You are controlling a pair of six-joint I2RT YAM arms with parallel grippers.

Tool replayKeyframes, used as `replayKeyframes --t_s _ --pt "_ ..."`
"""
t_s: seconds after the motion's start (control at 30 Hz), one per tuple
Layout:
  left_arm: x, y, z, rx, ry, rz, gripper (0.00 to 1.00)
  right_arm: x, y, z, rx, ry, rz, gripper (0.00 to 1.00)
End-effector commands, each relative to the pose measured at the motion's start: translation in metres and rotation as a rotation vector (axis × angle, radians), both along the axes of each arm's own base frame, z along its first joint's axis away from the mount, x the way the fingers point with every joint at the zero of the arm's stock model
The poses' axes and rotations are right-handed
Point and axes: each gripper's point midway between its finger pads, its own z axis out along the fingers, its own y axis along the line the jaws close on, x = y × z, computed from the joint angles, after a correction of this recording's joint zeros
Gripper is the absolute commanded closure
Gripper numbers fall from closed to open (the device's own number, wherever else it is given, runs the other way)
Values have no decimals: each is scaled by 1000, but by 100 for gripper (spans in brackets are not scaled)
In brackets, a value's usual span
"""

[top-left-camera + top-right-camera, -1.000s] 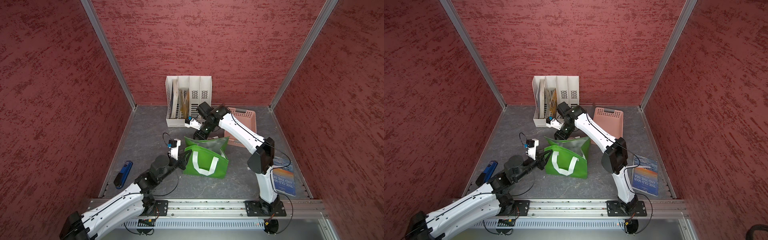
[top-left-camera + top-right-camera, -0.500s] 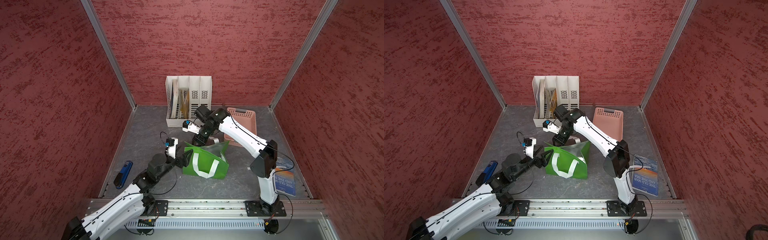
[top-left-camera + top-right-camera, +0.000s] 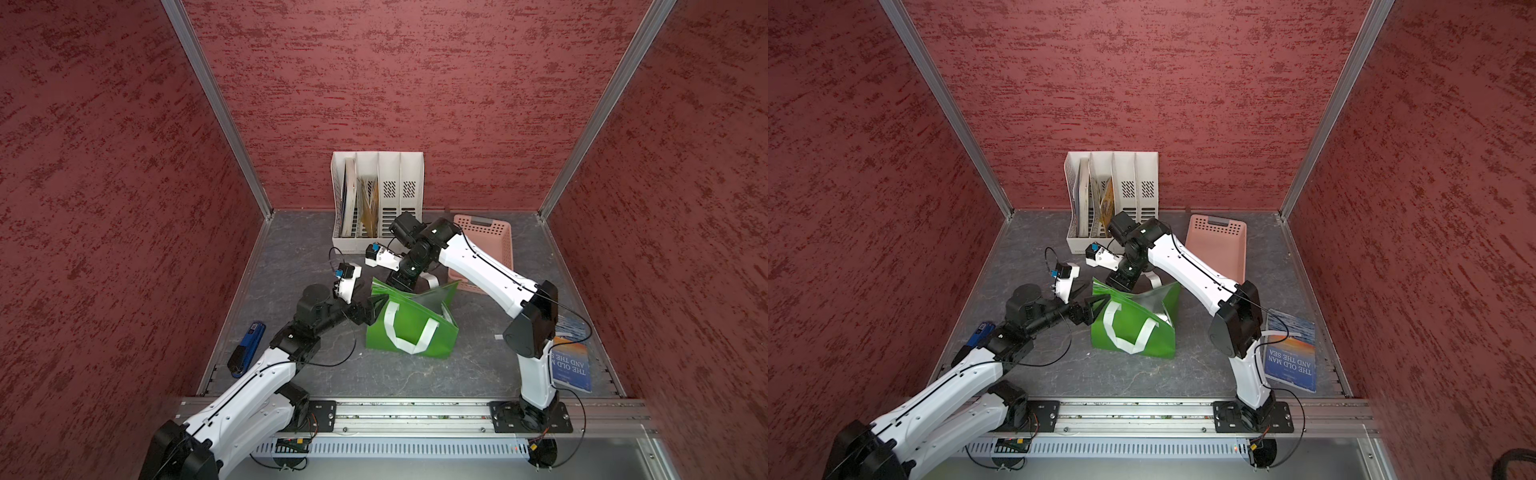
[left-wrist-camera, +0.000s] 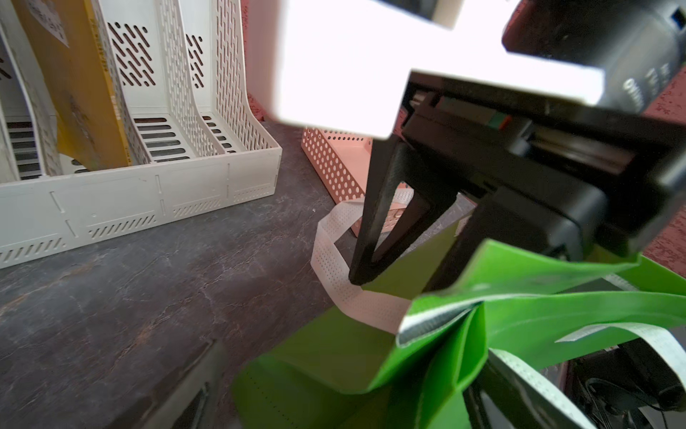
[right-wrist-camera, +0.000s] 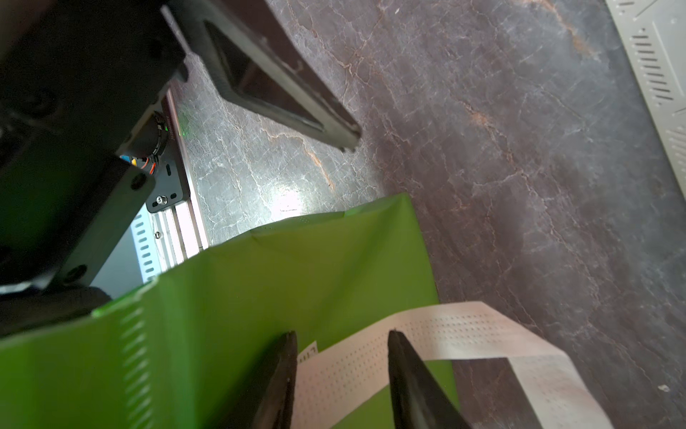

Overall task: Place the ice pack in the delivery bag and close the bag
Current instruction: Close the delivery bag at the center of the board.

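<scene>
Ice pack: seen in no view; whether it already lies inside the bright green fabric delivery bag with silver foil lining cannot be told.
Dark grey marbled tabletop: carries everything named below.
White four-slot plastic filing rack: far edge, left of centre, papers in its left slots.
Pink perforated plastic basket: far right, near the bag's far right corner.
Delivery bag: mid-tabletop, upright, mouth up; near wall standing flat, far wall sagging inward.
Blue paperback book: near right, partly covered by the right arm in both top views.
Blue-and-black stapler: near left edge.
White strap handle: flopped outward from the bag's far wall onto the tabletop.
Left tool: at the bag's left end, jaws spread wide, holding nothing.
Right tool: at the far rim, one finger outside on the strap, its mate inside the bag; jaws part-way apart with a gap showing, so straddling the wall, not pinching it.
Step in hand: apparently tending the bag's mouth; no pack is being carried.
Next move: probably calls for finding the pack and, should it be outside, keeping that limp far wall clear while it goes in.
Hidden: the bag's floor, blocked by its walls and both tools; the left tool's fingers are blurred in its own wrist view.
</scene>
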Motion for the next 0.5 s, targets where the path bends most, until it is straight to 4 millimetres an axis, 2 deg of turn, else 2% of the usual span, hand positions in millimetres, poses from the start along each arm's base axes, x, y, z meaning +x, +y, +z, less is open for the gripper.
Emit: replayKeyframes --t_s 0.0,0.13,0.27,0.37,0.47 --pt "-2 -10 21 -20 -70 -98 0 -11 4 15 41 -25 41 56" --pt "-2 -12 22 -36 -69 -126 0 -9 5 16 55 -46 47 57" --pt "-7 -17 24 -83 -39 -175 1 -5 9 25 105 -64 41 58" --pt "-14 -22 26 -115 -11 -215 10 1 9 32 143 -74 23 58" --pt "-19 -22 25 -137 9 -223 26 4 8 33 151 -79 16 58"
